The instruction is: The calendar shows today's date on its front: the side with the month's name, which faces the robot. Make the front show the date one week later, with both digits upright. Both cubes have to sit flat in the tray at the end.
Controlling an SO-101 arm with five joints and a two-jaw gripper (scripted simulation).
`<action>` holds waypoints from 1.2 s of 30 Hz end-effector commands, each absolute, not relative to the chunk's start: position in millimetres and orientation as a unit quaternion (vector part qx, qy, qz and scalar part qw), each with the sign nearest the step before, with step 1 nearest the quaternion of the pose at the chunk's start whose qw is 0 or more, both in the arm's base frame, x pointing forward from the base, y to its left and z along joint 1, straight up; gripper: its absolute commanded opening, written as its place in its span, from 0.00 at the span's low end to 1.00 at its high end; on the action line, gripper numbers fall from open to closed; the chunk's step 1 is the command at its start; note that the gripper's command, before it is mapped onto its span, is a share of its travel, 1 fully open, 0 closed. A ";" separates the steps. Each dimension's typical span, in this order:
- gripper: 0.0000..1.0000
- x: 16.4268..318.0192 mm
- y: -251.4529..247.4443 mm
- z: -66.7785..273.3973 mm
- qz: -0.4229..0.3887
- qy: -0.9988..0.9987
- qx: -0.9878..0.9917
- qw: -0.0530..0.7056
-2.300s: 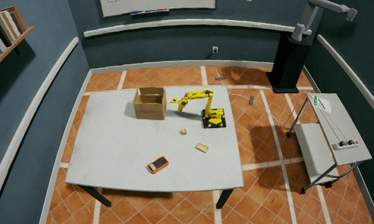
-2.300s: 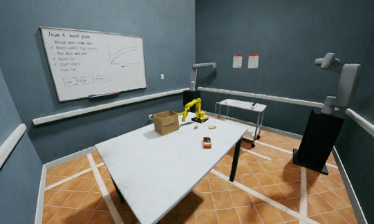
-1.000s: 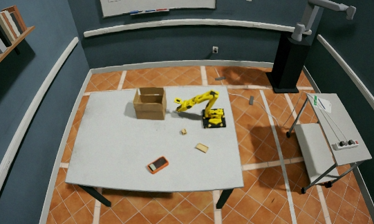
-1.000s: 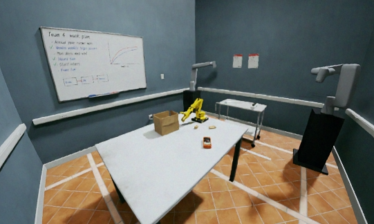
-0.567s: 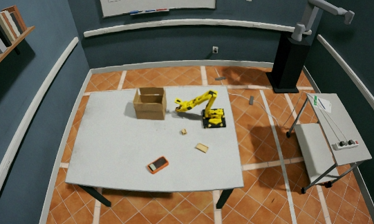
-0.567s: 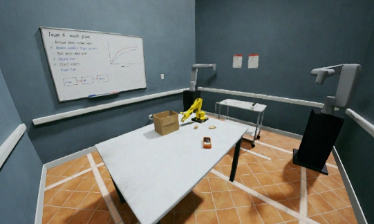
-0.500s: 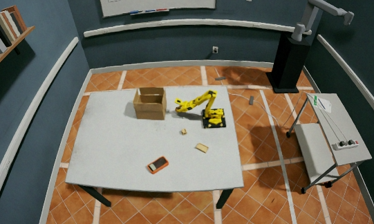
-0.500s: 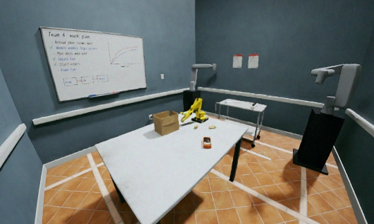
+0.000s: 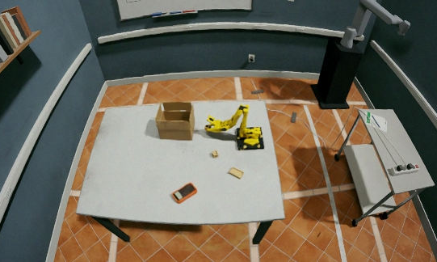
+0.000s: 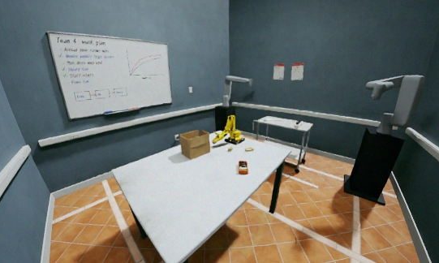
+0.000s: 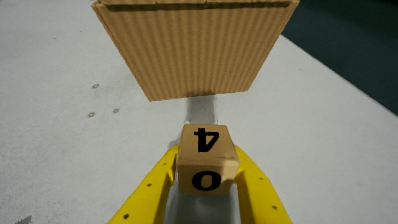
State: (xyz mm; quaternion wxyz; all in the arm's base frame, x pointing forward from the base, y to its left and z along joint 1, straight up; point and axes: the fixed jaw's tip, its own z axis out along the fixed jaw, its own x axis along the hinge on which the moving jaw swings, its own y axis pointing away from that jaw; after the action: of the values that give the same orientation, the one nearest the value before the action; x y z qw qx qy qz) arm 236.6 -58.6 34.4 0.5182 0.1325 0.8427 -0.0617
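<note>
One cube [image 11: 205, 159], faces 4 and 0 showing, is clamped between the jaws just short of the cardboard box [image 11: 194, 46]. The other cube [image 9: 215, 154] and the tray [image 9: 236, 173] lie on the counter [image 9: 147, 182] farther from the box, so neither cube is seated yet.

The top camera looks down from high up on the whole table [image 9: 147, 194]. The exterior camera stands far off at a room corner, facing the same table [image 10: 196, 195]. The wrist camera rides the arm, close to the cardboard box [image 11: 195, 50].
</note>
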 end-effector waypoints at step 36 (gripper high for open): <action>0.00 228.3 -58.9 35.0 -0.078 0.824 0.119 0.548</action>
State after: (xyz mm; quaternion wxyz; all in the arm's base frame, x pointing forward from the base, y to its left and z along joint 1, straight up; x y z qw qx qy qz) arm 231.2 -57.2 36.8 0.5507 0.1189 0.8230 -0.0727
